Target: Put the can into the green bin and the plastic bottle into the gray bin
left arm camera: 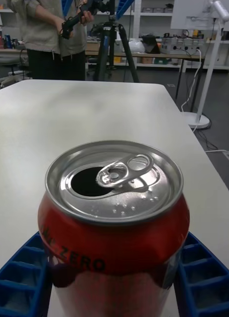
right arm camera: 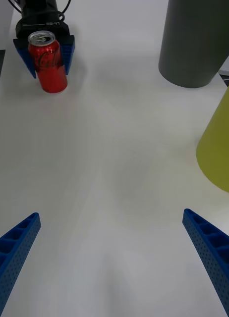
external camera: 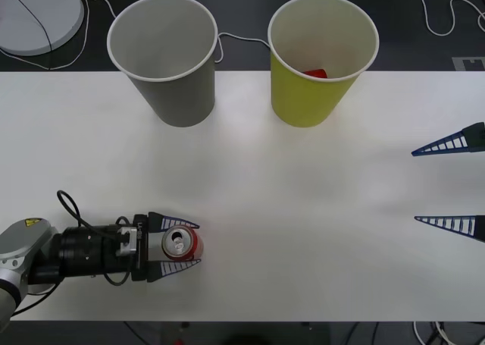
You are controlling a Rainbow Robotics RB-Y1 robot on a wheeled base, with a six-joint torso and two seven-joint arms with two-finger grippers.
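The left end effector (external camera: 184, 243) was clamped on the can (external camera: 180, 244), upright on the counter (external camera: 303, 208) well short of the green bin (external camera: 322, 61); the right end effector (external camera: 447, 184) waited, spread apart. A loose grip could tip the opened can.

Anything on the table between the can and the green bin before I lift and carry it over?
Nothing: in the front view only bare white table separates the can, flanked by the left gripper, from the green bin.
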